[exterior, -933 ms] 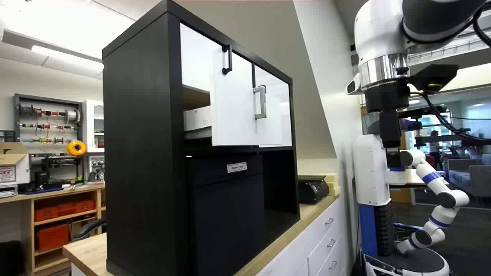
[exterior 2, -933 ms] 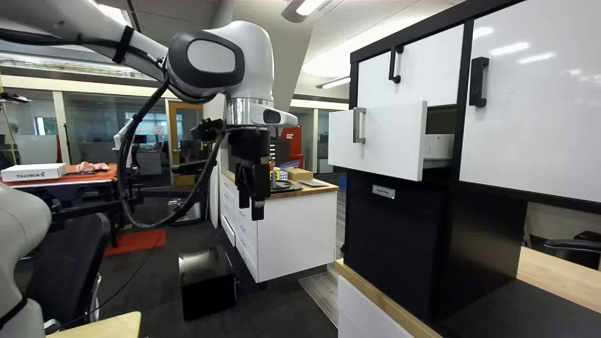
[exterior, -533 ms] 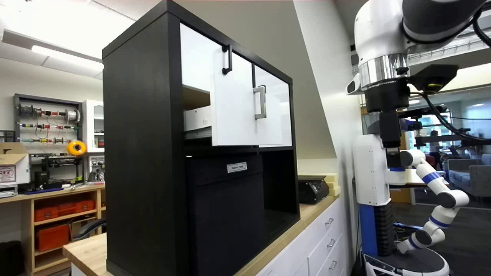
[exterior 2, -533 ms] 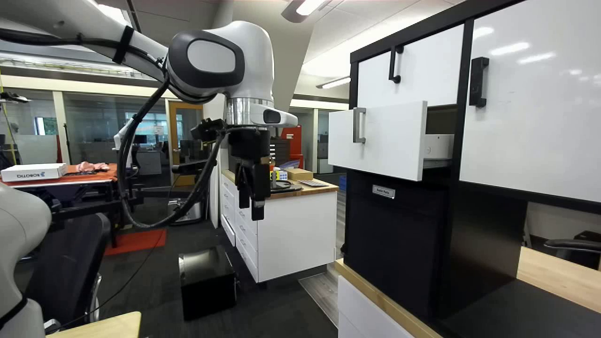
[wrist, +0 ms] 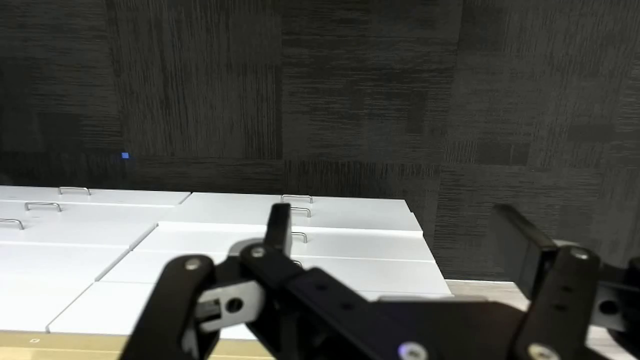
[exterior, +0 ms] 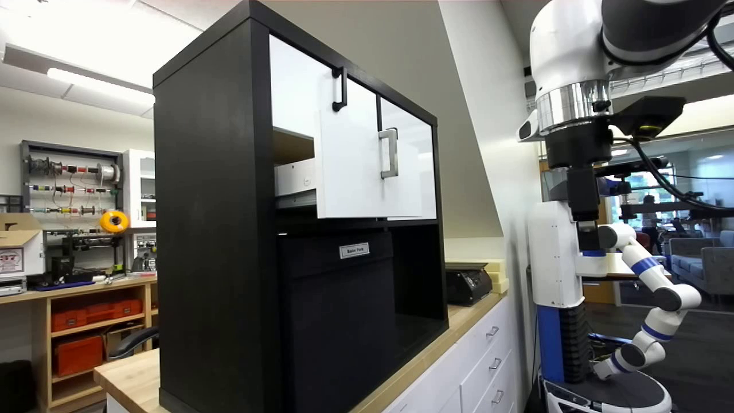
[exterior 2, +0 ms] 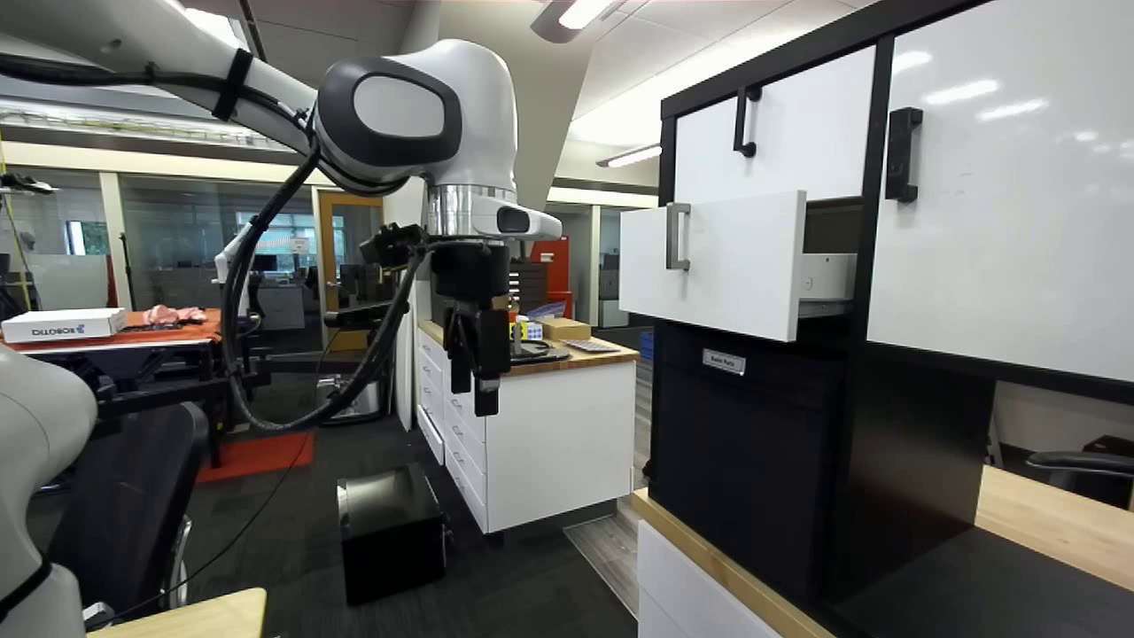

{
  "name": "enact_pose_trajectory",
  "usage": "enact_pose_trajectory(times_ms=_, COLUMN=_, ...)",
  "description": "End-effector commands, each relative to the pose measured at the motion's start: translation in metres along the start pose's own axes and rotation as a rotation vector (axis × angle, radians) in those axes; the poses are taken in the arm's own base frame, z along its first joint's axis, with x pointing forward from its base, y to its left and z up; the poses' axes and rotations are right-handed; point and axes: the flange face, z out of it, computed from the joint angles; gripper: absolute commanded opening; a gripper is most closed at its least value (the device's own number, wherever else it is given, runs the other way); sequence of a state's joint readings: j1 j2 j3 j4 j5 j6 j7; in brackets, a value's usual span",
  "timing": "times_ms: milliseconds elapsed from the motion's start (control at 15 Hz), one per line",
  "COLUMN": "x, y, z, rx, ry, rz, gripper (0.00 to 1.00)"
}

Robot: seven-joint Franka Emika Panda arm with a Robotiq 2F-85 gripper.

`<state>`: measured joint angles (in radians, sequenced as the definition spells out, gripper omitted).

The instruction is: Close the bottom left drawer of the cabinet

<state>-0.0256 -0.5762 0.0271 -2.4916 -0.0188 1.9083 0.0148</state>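
White and flat-fronted, the middle left drawer (exterior 2: pixel 740 266) stands well out of the tall matte-black box cabinet (exterior: pixel 209 229) and bears an upright grey metal handle (exterior 2: pixel 673 237). Just above, a white front (exterior 2: pixel 802 133) with a black bar handle (exterior 2: pixel 741 120) lies flush; just below is a black lower front (exterior 2: pixel 749 461) with a small white label (exterior 2: pixel 724 361).

Held against a moment ago, I find no change: the drawer juts out just as far and my white arm (exterior 2: pixel 399 106) keeps its pose. I judge that the closing push has yet to start.

My black two-fingered pincer (wrist: pixel 399 234) is spread wide and holds nothing; in an exterior view it hangs left of the drawer, pointing down, well apart from it. I think I must bring it up to the drawer's face and press squarely inward; pushing too far to one side might make the drawer bind.

Farther out, a pale wooden surface (exterior: pixel 135 376) carries the cabinet, and the wrist view shows white base drawers (wrist: pixel 200 237) with dark carpet (wrist: pixel 370 90) beyond.
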Motion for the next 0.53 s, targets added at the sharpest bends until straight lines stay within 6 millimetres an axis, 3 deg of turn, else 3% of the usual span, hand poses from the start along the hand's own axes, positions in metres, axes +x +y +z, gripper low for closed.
enact_pose_trajectory(times_ms=0, x=0.0001, y=-0.0001, z=-0.0006, rx=0.0, ry=-0.001, rz=0.0, gripper=1.0)
enact_pose_trajectory(times_ms=467, x=0.0028, y=-0.0016, z=-0.0042, rx=-0.003, ry=0.022, rz=-0.003, gripper=1.0)
